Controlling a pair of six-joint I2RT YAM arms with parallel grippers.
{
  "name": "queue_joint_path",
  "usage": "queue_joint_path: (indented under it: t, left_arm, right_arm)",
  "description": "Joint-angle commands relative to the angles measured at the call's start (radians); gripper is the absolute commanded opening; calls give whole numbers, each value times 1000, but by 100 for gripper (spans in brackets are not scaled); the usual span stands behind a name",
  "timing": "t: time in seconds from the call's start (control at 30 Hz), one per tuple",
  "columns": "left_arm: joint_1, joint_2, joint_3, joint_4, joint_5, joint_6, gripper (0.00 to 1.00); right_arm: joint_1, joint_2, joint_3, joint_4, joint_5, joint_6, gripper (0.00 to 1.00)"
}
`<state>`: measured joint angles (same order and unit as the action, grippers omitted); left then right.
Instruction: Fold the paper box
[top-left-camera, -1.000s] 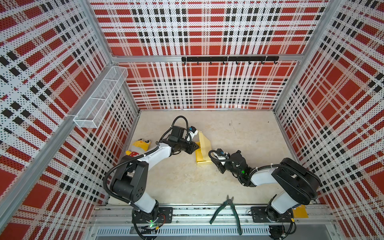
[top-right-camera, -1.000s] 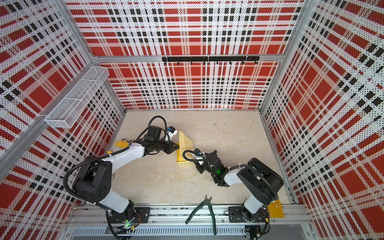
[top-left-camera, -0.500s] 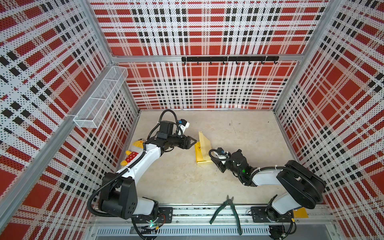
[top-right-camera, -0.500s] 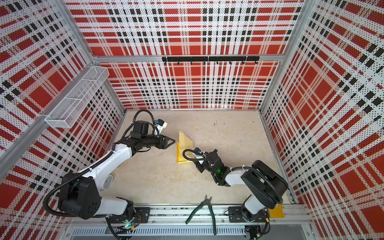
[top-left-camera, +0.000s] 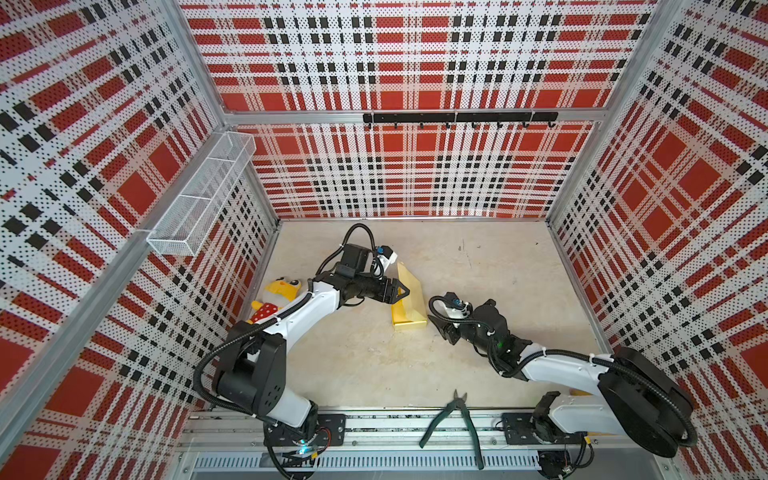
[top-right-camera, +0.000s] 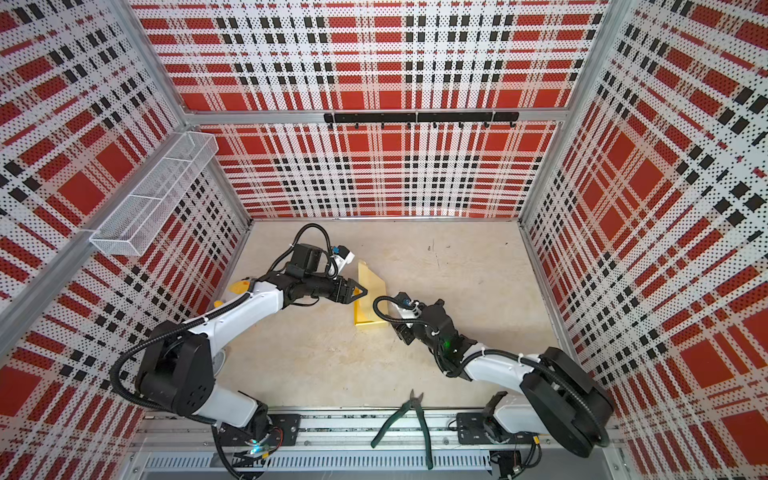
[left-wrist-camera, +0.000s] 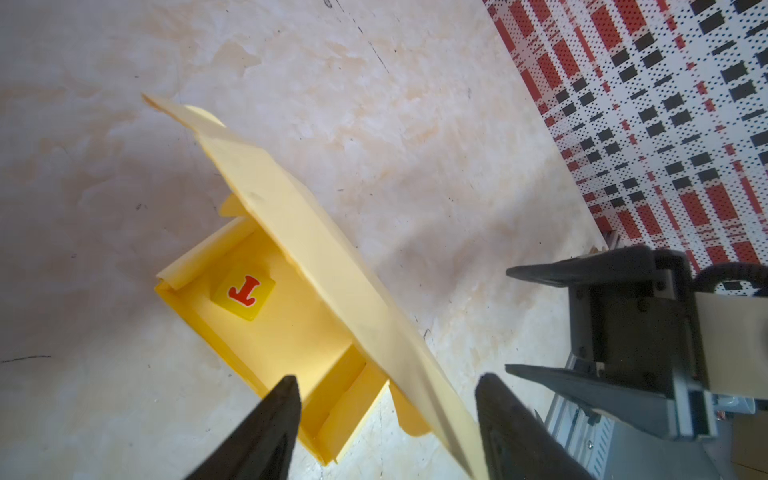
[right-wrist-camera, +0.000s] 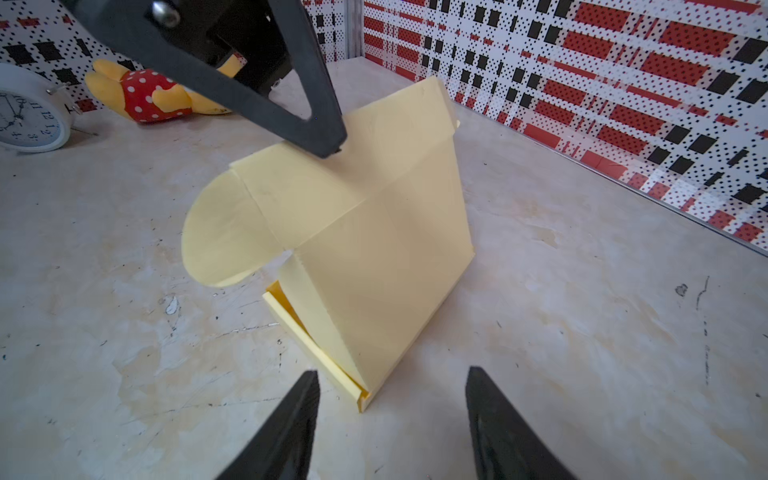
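Red, black and white plaid perforated walls (top-left-camera: 415, 174) close in a beige, marbled tabletop (top-left-camera: 490, 282), scuffed with dark marks. A white wire basket (top-left-camera: 203, 195) hangs on the left wall and a black hook rail (top-left-camera: 459, 117) crosses the back wall.

The paper box (top-left-camera: 409, 318) sits near the middle of the tabletop, between my two grippers in both top views (top-right-camera: 368, 316). Its shallow tray lies flat, and its pale yellow lid (right-wrist-camera: 386, 249) stands up steeply with a rounded tab curling off one side. Inside the tray, toward one end, is a small yellow cube (left-wrist-camera: 244, 297) printed with a red letter that reads as "T".

My left gripper (top-left-camera: 405, 290) has its jaws spread wide and grips nothing. In the left wrist view the lid (left-wrist-camera: 332, 270) runs slantwise toward the gap between them. From the right wrist view, one left fingertip (right-wrist-camera: 332, 147) lies against the lid's folded top flap, though I cannot tell whether it truly touches.

My right gripper (right-wrist-camera: 390, 372) is also parted and empty, raised over the tabletop just beside the box's near corner.

By the left wall lies a yellow plush toy (right-wrist-camera: 158, 93) in red with white polka dots. Beside it is a white alarm clock (right-wrist-camera: 29, 116) whose dial shows 11 and 12. Green-handled pliers (top-left-camera: 453, 419) rest on the front rail.
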<state>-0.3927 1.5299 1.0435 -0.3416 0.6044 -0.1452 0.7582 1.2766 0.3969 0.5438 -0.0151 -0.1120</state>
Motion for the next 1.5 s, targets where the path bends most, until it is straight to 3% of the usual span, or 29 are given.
queue_joint_path:
  t: [0.0, 0.13, 0.5, 0.6, 0.83, 1.23, 1.47]
  left_arm:
    - [8, 0, 13, 3, -38, -15, 68]
    - [16, -11, -24, 25, -51, -23, 68]
    - [23, -28, -71, 25, -112, 17, 70]
    - [25, -29, -96, 41, -115, 15, 70]
    - [33, -39, -131, 57, -145, 25, 74]
    - [59, -67, -112, 42, -107, 44, 79]
    - [133, -113, -80, 9, -51, 65, 82]
  right_arm:
    - [5, -39, 18, -55, 44, 18, 64]
    - [5, -38, 97, -164, 116, 60, 69]
    - [13, 143, 364, -270, 97, 162, 74]
    - [15, 212, 451, -310, 83, 181, 69]
    - [16, 348, 569, -340, 0, 266, 46]
    - [18, 527, 644, -302, -74, 321, 39]
    - [17, 568, 646, -318, -71, 300, 39]
